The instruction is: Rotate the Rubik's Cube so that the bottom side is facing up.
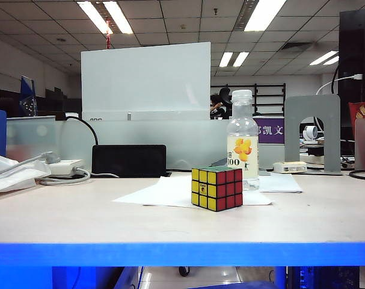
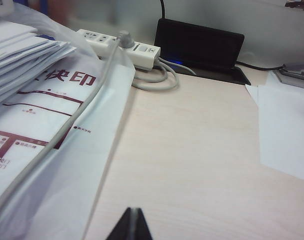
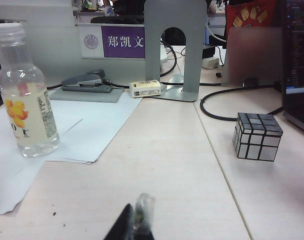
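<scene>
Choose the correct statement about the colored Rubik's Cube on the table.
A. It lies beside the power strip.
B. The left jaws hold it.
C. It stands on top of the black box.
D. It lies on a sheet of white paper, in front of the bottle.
D: in the exterior view the Rubik's Cube rests on the white paper just in front of the bottle, and no gripper is near it.

The Rubik's Cube point(image 1: 217, 188) sits square on white paper, black-framed, yellow face and red face towards the exterior camera, top barely visible. It lies well apart from both grippers' jaws, appearing in neither wrist view.
</scene>
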